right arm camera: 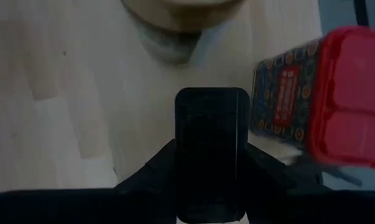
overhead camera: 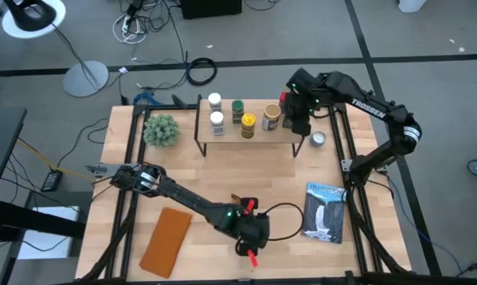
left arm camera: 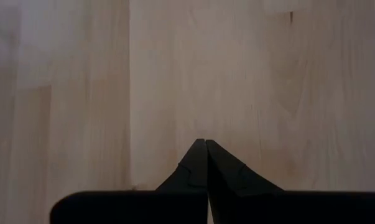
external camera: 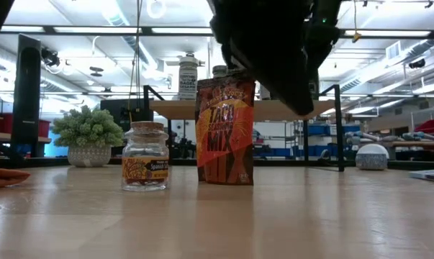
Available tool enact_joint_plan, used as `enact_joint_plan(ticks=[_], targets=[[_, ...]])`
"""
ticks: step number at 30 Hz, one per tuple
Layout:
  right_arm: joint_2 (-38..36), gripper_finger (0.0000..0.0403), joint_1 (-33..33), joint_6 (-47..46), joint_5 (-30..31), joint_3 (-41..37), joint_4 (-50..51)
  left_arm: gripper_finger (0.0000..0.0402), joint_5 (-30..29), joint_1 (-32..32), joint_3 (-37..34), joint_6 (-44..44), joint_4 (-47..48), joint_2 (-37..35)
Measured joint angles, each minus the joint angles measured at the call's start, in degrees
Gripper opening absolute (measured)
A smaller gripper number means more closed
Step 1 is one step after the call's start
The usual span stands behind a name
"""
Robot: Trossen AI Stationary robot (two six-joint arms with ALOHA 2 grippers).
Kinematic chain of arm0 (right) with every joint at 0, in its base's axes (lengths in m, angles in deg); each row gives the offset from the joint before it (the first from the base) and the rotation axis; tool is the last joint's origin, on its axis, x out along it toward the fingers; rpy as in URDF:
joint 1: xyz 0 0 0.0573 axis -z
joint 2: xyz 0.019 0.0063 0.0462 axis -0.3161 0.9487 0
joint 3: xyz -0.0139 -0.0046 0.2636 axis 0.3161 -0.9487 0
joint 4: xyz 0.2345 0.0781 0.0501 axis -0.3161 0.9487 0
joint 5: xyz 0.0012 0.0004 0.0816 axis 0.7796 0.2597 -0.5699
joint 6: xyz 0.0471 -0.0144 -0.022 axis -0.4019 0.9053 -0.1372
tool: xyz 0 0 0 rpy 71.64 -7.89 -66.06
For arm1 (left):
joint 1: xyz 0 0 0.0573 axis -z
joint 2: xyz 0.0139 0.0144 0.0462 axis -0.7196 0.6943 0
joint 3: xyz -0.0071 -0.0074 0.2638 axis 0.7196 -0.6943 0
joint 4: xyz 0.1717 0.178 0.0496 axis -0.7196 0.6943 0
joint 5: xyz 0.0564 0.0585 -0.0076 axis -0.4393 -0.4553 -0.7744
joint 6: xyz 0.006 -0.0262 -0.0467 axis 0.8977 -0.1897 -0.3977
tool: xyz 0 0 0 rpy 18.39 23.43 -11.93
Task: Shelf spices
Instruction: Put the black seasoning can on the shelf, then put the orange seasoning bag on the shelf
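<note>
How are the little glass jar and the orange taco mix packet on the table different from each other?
The glass jar is short, squat and see-through with a pale cork-like lid; the taco mix packet is taller, flat-fronted and opaque orange and red. The jar stands in the open, while a dark robot arm hangs right over the packet. Both stand upright on the wooden table, side by side but apart, not yet on the shelf.

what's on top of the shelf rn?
On the shelf: two white-lidded jars, a green-lidded jar, a yellow-lidded jar, a tan-lidded jar. Right claw covers the right end, holding a dark tin.
</note>
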Motion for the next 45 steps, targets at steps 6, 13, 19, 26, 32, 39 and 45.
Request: enact_joint_plan(ticks=[6, 13, 19, 26, 32, 39, 45], targets=[[0.02, 0.0239, 0.02, 0.15, -0.96, 0.00, -3.25, 0.0000, 1.98, -0.26, 0.00, 0.69, -2.59, 0.01], [-0.46, 0.0308, 0.03, -1.62, -0.72, 0.00, -2.18, 0.0000, 2.05, -0.32, 0.00, 1.38, -2.52, 0.04], [-4.10, 0.0305, 0.00, -3.06, 0.75, 2.93, 1.52, 0.0000, 2.05, -1.35, 0.00, 2.37, -2.87, 0.04], [-11.12, 0.0305, -3.21, -12.35, 0.09, 8.09, 9.33, 0.0000, 2.20, -3.44, -0.02, 9.09, -15.26, 0.04], [-18.65, 0.0305, -13.01, -21.63, 2.18, 5.27, 11.34, 0.0000, 5.38, -6.06, -0.02, 13.98, -25.34, 0.04], [-30.54, 0.0305, -28.64, -38.11, 8.43, -7.07, 10.88, 0.0000, 8.70, -9.16, -0.53, 15.45, -31.60, 0.05], [-40.68, 0.0305, -42.35, -53.38, 10.52, -21.29, 6.11, 0.0000, 12.03, -11.67, -9.48, 13.89, -45.17, -0.80]])
